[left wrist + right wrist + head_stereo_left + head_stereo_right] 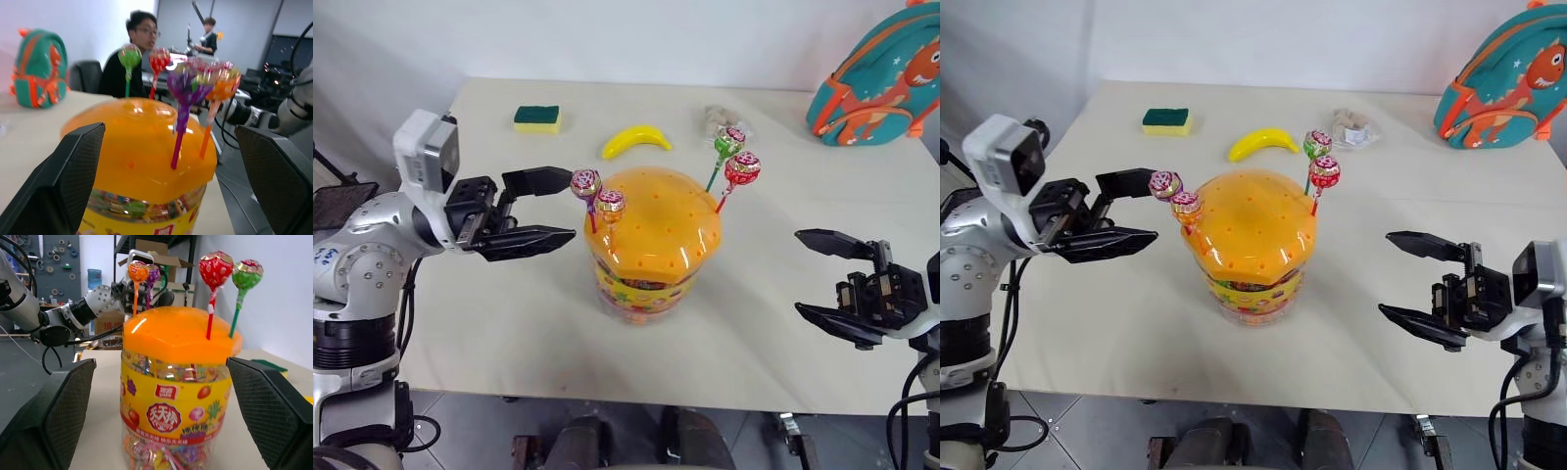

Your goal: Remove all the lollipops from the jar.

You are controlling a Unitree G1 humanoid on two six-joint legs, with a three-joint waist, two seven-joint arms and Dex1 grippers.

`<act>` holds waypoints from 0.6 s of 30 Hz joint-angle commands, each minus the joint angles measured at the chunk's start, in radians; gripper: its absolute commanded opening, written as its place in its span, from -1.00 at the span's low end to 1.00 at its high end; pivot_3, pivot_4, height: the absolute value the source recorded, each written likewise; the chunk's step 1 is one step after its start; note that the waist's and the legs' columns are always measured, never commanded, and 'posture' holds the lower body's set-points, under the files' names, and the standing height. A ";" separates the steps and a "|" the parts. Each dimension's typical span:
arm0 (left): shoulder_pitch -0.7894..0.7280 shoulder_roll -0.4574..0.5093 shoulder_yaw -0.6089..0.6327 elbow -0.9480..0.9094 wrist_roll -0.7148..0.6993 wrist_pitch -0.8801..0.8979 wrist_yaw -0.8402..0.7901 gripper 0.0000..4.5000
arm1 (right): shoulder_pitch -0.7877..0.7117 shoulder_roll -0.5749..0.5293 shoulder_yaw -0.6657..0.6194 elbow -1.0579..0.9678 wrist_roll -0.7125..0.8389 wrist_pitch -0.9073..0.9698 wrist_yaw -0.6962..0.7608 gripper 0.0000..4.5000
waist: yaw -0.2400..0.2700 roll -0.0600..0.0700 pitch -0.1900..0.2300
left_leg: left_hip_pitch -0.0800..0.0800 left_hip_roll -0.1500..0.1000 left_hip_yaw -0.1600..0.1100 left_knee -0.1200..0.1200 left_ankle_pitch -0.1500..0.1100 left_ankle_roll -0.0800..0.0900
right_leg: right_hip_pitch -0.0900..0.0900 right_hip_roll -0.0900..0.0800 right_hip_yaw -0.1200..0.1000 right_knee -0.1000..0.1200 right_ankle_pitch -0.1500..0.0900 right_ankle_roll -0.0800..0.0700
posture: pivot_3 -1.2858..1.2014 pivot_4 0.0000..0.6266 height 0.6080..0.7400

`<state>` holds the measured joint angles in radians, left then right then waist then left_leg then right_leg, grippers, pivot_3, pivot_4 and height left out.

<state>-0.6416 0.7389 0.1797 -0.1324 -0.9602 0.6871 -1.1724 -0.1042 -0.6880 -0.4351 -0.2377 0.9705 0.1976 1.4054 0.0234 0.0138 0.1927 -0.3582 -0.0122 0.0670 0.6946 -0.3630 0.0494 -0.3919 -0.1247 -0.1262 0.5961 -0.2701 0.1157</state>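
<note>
Jar (646, 259) stands mid table (509, 323), orange domed lid on. All four lollipops stuck upright in the lid holes: purple (584, 183) and orange (610, 204) on the robot's left edge, green (728, 143) and red (742, 168) on the far right edge. Left claw (548, 208) spread wide, level, just beside the purple one, not touching. Right claw (824, 276) spread wide too, empty, well apart from the jar. Banana (636, 140), sponge (537, 118), snack bag (717, 117), backpack (881, 83) at far side.
</note>
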 commanded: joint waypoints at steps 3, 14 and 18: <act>-0.054 -0.074 -0.035 0.024 0.026 -0.024 -0.009 0.46 | 0.003 -0.006 -0.024 -0.085 0.033 0.020 -0.033 1.00 | 0.005 0.000 0.000 | -0.002 0.000 -0.002 0.002 0.000 0.000 | 0.000 -0.001 -0.001 0.000 0.000 0.000 | 0.03 -0.52 1.00; -0.091 -0.109 -0.008 0.062 0.011 0.001 -0.004 -0.99 | 0.068 0.024 -0.041 -0.171 0.083 0.042 -0.087 1.00 | 0.003 0.000 0.000 | -0.002 0.000 -0.002 0.003 0.000 0.000 | 0.000 -0.001 -0.001 0.000 0.000 0.001 | 0.03 -0.52 1.00; -0.127 -0.062 0.126 0.140 -0.147 0.130 0.028 -0.99 | 0.078 0.045 -0.045 -0.172 0.095 0.040 -0.112 1.00 | 0.001 -0.001 0.000 | -0.003 0.000 -0.003 0.003 0.000 0.000 | 0.000 -0.001 -0.001 0.000 0.000 0.001 | 0.03 -0.52 1.00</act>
<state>-0.7393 0.6464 0.2224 -0.0038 -1.0291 0.7774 -1.1558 -0.0282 -0.6503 -0.4435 -0.3865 1.0380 0.2421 1.3079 0.0245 0.0130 0.1932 -0.3609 -0.0122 0.0639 0.6976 -0.3628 0.0499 -0.3922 -0.1259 -0.1272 0.5964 -0.2698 0.1164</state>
